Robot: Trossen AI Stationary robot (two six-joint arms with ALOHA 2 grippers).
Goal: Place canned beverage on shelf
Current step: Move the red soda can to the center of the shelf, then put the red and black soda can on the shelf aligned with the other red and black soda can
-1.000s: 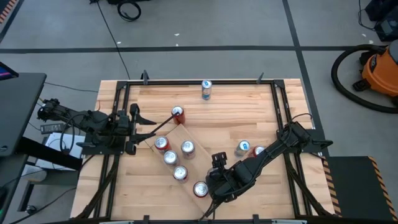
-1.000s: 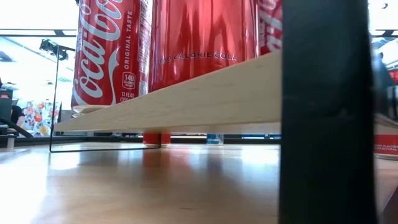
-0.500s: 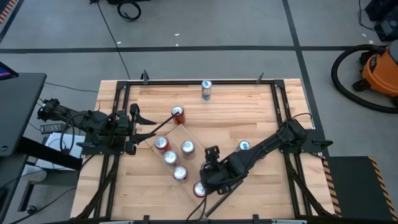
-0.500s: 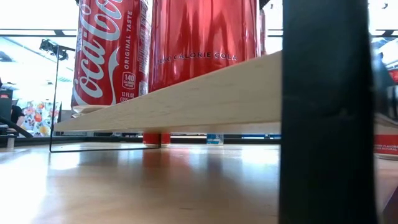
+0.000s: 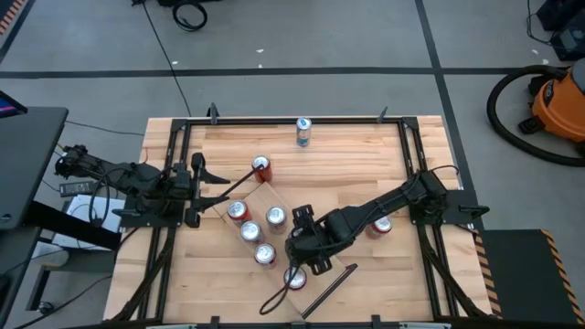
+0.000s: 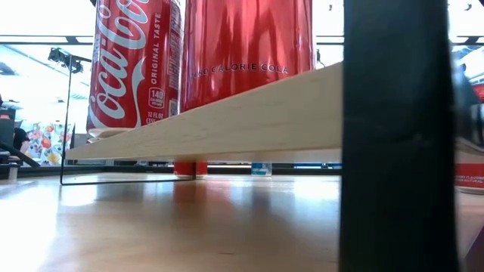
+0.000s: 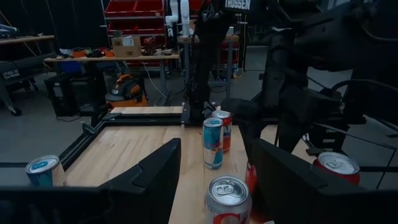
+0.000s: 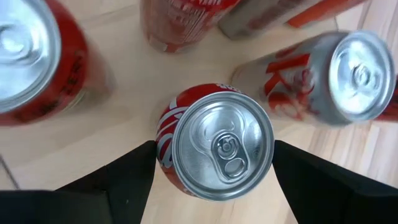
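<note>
Left gripper (image 5: 224, 185) parked at table's left edge, just short of the shelf's far end. Fingers (image 7: 149, 180) part-way open, nothing between them.

Shelf (image 5: 265, 195) lying diagonal mid-table, pale plank, raised off the tabletop in low view (image 6: 249, 113). Five cans standing on it: red one (image 5: 238, 211), silver ones (image 5: 250, 230), (image 5: 275, 217), (image 5: 265, 254).

Loose red can (image 5: 261, 165) on the tabletop just beside shelf's far end.

Right gripper (image 5: 295, 267) reaching in over shelf's near end, closed on a red cola can (image 8: 222, 146), one finger against each side. Can upright, over the plank's pale wood, near the silver cans. Cannot tell whether its base is touching the plank.

Blue can (image 5: 303, 131) alone at far table edge. Another red can (image 5: 380, 225) on the tabletop, right of the arm.
</note>
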